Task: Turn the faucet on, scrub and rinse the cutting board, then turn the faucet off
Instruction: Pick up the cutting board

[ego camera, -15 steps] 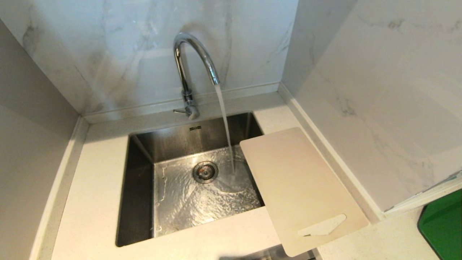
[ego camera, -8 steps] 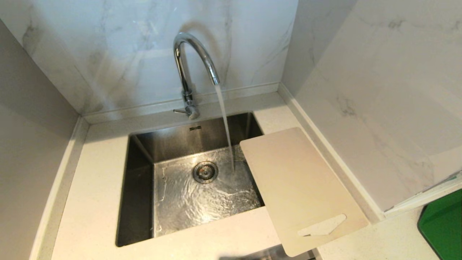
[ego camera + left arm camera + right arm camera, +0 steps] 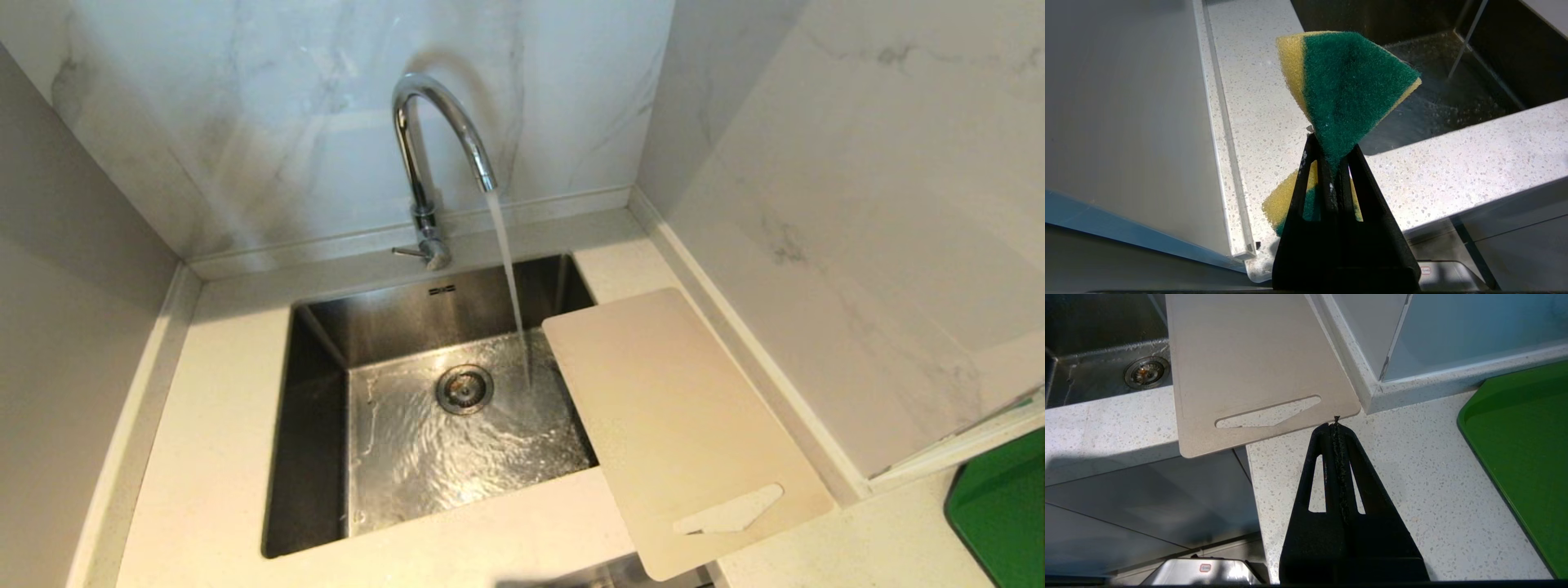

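While water runs from the faucet (image 3: 441, 131) at the upper middle of my head view, neither of my arms shows there. The stream falls from the spout into the steel sink (image 3: 314, 408) at the center of the frame and lands just right of the drain (image 3: 464, 389), rippling across the wet basin floor. The faucet's thin lever sticks out to the left at its base, against the marble wall (image 3: 245, 106).

The cutting board (image 3: 678, 425) lies flat at the right of the frame, tilted on a diagonal. Its far corner hangs over the sink's right edge, the rest rests on the speckled counter (image 3: 204, 457), and its near end with the handle slot juts past the counter's front edge.

In my left wrist view, my left gripper (image 3: 1331, 151) is clenched on a green and yellow sponge (image 3: 1347, 90), pinching it at the middle so it fans out above the fingertips at the center of the frame, with more of it bulging behind the fingers.

In my right wrist view, my right gripper (image 3: 1336, 426) is clenched on nothing, its tips just beside the board's near edge by the handle slot; I cannot tell whether they touch it. A green tray (image 3: 1527, 457) fills the right side of that frame.
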